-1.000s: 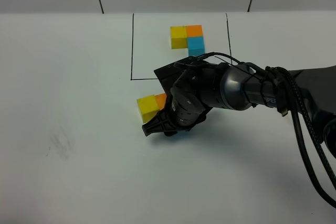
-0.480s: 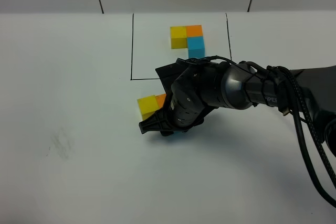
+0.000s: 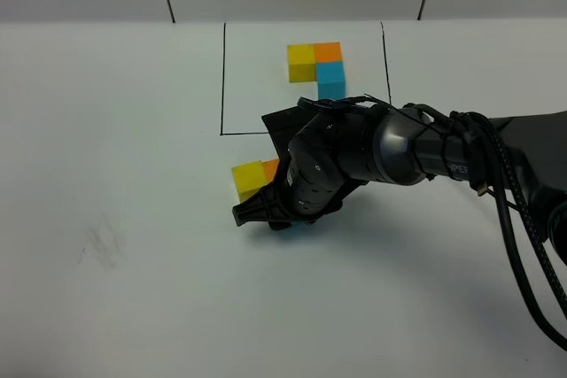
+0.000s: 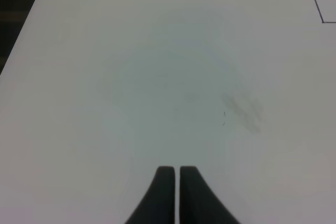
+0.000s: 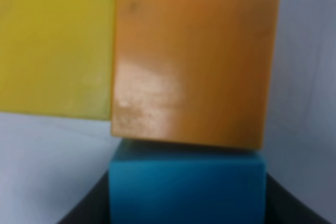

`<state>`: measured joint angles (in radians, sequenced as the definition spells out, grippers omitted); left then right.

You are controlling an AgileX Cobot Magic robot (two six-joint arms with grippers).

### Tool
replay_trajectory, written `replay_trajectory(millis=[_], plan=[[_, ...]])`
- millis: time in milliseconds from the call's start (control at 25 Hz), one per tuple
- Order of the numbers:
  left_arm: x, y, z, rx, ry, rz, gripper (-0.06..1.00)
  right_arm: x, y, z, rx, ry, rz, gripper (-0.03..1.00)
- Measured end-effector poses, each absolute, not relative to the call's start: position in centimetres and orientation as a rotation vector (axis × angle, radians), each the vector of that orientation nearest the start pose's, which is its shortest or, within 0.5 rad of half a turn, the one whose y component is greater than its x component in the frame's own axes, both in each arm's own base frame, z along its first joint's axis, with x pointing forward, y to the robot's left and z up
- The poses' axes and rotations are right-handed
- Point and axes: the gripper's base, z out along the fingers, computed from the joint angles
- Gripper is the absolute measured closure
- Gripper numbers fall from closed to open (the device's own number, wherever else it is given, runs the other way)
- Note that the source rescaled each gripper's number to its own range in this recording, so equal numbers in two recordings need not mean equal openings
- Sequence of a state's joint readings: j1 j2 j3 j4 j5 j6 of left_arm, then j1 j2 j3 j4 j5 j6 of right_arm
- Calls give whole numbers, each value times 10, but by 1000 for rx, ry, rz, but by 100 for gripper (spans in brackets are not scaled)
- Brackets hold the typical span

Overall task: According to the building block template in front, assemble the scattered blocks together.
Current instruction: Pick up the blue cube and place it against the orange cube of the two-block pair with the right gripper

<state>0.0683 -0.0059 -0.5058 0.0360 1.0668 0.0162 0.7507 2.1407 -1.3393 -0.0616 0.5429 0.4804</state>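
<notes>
The building block template (image 3: 315,64), a yellow, orange and light blue trio, lies inside a thin black rectangle (image 3: 222,77) at the back. In front of the frame, the loose yellow block (image 3: 247,181) and orange block (image 3: 271,168) sit side by side. My right gripper (image 3: 275,217) hangs low just in front of them and covers most of the orange one. The right wrist view shows the light blue block (image 5: 186,187) between dark fingers (image 5: 283,205), pressed against the orange block (image 5: 191,66) beside the yellow block (image 5: 55,43). My left gripper (image 4: 177,170) is shut over bare table.
The white table (image 3: 133,130) carries a faint grey smudge (image 3: 104,245) at the left, also visible as a smudge (image 4: 241,108) in the left wrist view. The right arm and its black cables (image 3: 514,219) stretch across the right side.
My right gripper has shifted slightly left beside the yellow and orange blocks. The left gripper has not moved.
</notes>
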Motion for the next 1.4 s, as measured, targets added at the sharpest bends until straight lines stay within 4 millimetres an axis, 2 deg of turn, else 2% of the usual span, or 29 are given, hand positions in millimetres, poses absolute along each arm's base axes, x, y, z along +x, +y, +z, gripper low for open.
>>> replay_trajectory(millis=[1400], plan=[[-7,2,278,-55,2038,96,94,324,297,97,-491,2950,66,51]])
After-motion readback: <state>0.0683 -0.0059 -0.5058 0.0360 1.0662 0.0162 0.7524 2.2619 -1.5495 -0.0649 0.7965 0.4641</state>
